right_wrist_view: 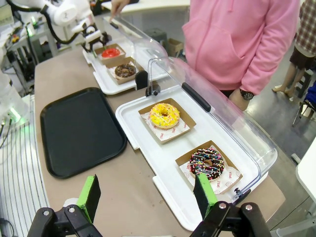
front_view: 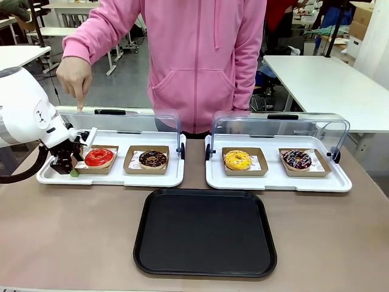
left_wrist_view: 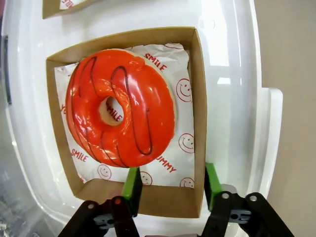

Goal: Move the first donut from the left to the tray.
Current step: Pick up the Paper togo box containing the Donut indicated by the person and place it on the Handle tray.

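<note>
In the front view the red-glazed donut (front_view: 99,157) is sitting in its brown cardboard holder (front_view: 100,171) at the left end of the left white tray (front_view: 109,180), which is lying toward the far left corner of the surface (front_view: 73,231). The left pincer (front_view: 72,165) is reaching down at the holder's left side, and a person's hand (front_view: 75,76) is pointing a finger down behind that tray's raised clear lid (front_view: 146,125). A chocolate donut (front_view: 152,159) is sitting just beside the red one on the same tray, and the black tray (front_view: 205,234) is lying by the middle of the surface's near edge, well apart from the red donut. In the left wrist view the left pincer's green pads (left_wrist_view: 132,185) are standing partly apart and straddling one corner of the holder, one pad over the printed paper inside and the other just outside the wall, so nothing is being squeezed. In the right wrist view the right pincer (right_wrist_view: 148,197) is hanging wide open and holding nothing above the surface's right end, by the right white tray (right_wrist_view: 129,123), where a yellow donut (right_wrist_view: 164,114) and a sprinkled donut (right_wrist_view: 207,164) are sitting in their own holders
</note>
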You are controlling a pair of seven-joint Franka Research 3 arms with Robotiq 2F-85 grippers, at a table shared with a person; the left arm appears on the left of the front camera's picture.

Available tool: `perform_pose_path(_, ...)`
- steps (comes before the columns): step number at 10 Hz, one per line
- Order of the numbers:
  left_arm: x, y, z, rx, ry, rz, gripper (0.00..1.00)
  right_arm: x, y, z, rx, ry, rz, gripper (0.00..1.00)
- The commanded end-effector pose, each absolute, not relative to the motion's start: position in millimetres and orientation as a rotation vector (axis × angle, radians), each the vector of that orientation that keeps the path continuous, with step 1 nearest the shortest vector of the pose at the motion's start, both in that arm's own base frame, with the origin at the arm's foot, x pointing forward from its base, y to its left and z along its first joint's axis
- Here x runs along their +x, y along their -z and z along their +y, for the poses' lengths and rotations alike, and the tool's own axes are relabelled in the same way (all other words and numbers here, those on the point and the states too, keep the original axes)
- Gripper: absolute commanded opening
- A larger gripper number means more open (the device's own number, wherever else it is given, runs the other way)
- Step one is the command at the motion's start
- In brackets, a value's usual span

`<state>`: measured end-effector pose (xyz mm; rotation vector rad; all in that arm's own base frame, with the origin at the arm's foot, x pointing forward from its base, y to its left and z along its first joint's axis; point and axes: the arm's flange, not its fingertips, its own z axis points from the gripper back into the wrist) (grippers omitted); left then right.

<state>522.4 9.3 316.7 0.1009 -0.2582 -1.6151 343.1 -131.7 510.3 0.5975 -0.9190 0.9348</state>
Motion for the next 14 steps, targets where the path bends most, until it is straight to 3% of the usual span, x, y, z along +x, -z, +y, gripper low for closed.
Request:
perform_pose_path(1,527.8,-318.1,9.5,0.101,1.610,-0.228,0.00,345.9,-510.7,-131.4,0.598,-0.951,-0.950,1.00)
perform_pose_path(9,526.1,-323.5,8.3,0.069,1.637,-0.160,0.00,345.9,-510.7,-131.4,0.598,-0.951,-0.950,1.00)
perform_pose_path(10,531.5,-325.9,12.4,-0.033,1.569,-0.131,0.00,345.9,-510.7,-131.4,0.598,-0.951,-0.950,1.00)
perform_pose_path(11,524.6,-319.2,7.6,0.066,1.640,-0.185,0.00,345.9,-510.7,-131.4,0.598,-0.951,-0.950,1.00)
perform_pose_path(14,524.6,-319.2,7.6,0.066,1.640,-0.185,0.00,345.9,-510.7,-131.4,0.598,-0.951,-0.950,1.00)
